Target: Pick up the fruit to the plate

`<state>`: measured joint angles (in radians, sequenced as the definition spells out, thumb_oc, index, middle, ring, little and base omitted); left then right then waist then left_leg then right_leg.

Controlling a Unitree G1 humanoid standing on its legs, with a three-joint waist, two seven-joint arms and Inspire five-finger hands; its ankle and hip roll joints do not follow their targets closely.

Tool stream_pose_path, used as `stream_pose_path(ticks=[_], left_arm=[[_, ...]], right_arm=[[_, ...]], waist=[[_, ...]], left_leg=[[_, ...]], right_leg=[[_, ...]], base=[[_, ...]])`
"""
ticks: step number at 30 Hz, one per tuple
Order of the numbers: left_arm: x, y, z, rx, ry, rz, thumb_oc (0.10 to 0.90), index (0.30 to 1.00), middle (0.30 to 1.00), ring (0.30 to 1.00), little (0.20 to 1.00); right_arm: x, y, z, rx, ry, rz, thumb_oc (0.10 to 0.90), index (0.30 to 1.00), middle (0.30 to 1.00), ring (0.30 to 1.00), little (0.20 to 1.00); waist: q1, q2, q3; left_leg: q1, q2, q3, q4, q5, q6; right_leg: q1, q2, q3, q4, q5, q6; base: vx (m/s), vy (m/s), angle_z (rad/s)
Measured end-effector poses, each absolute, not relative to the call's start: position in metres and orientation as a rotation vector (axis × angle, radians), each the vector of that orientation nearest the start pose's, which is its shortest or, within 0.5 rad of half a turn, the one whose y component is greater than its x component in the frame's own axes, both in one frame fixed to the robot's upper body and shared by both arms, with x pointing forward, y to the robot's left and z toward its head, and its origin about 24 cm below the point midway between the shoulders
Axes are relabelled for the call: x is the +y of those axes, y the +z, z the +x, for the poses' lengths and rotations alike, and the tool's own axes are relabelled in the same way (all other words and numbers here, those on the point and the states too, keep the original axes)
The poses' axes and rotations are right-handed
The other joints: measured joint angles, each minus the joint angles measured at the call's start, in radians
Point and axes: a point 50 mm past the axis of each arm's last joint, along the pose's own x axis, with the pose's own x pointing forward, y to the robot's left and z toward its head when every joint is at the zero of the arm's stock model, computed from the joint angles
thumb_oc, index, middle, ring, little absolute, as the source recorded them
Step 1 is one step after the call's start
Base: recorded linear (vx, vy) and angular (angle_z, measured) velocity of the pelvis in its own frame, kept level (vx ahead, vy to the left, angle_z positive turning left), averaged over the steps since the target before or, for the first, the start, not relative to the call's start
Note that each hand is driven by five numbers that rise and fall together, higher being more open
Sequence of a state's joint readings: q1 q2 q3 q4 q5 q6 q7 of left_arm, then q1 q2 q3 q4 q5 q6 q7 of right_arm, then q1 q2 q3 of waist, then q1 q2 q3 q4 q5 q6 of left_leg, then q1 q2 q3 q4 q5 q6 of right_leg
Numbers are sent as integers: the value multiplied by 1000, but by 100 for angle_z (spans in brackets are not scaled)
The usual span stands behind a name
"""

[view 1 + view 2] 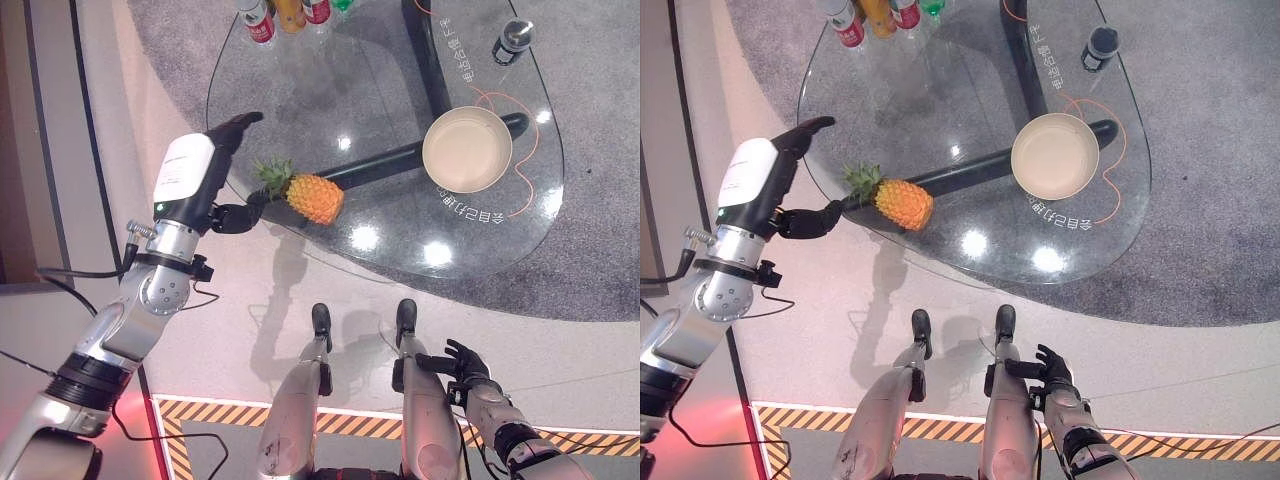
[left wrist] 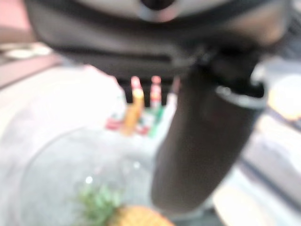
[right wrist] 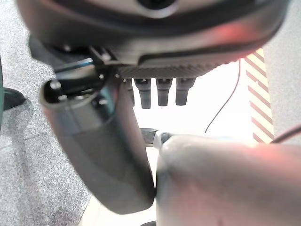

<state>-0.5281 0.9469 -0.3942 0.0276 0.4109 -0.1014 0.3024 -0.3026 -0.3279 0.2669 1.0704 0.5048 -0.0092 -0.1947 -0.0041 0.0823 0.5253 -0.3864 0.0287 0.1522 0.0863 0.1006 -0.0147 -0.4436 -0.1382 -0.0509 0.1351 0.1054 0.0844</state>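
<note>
Glass oval table [image 1: 300, 110]: orange pineapple [image 1: 314, 198] near its edge, round cream plate [image 1: 466, 149] well apart.
Left hand [image 1: 215, 165]: fingers straight (empty), just beside the pineapple's leaves.
Right hand [image 1: 468, 366]: relaxed, empty, low down.

Silver-grey arms, dark hands: the humanoid's working limbs seen from its head camera.

The left hand [image 1: 228, 140] is dark, with a smooth white cover [image 1: 186, 170] on its back that bears small grey print and a green dot. Just behind that hand, the left arm [image 1: 120, 330] shows a round silver wrist joint and black collar bands. The right hand [image 1: 468, 366] is dark all over, and the right arm [image 1: 525, 445] behind it is silver-grey with a black band.
</note>
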Motion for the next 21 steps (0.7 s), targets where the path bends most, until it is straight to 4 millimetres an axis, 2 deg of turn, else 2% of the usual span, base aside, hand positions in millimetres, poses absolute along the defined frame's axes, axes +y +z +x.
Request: stream_pose_path(ticks=[4,7,12,16,21], left_arm=[[191,212,319,-754,-52,1487,800,900,900,900,900],[190,207,329,-741,-66,1563,800,900,900,900,900],[191,206,347,-739,-68,1680,800,900,900,900,900],[193,201,354,-717,-69,1729,800,900,900,900,900],[183,196,361,-713,-85,1742,800,900,900,900,900]], right_arm=[[-241,-89,240,750,-287,-72,800,900,900,900,900],[-238,-85,246,735,-260,-68,800,900,900,900,900],[-235,-79,256,697,-222,-93,800,900,900,900,900],[-232,-72,264,667,-201,-96,800,900,900,900,900],[-232,-67,270,639,-198,-99,800,900,900,900,900]], waist=[[-24,0,0],[-55,-1,0],[-80,-11,6],[-106,-15,9],[-108,-19,9]], left_leg=[[-25,0,5,1,1,0],[-36,2,9,1,3,4],[-57,5,30,3,1,4],[-95,6,33,11,2,4],[-129,7,35,20,2,4]], right_leg=[[-28,1,4,2,3,0],[-40,4,7,1,4,1],[-80,9,31,17,5,0],[-120,10,35,23,7,0],[-159,9,38,42,4,-2]], base=[[0,37,-4],[0,41,-5],[-11,50,-12],[-9,37,-2],[-17,31,-1]])
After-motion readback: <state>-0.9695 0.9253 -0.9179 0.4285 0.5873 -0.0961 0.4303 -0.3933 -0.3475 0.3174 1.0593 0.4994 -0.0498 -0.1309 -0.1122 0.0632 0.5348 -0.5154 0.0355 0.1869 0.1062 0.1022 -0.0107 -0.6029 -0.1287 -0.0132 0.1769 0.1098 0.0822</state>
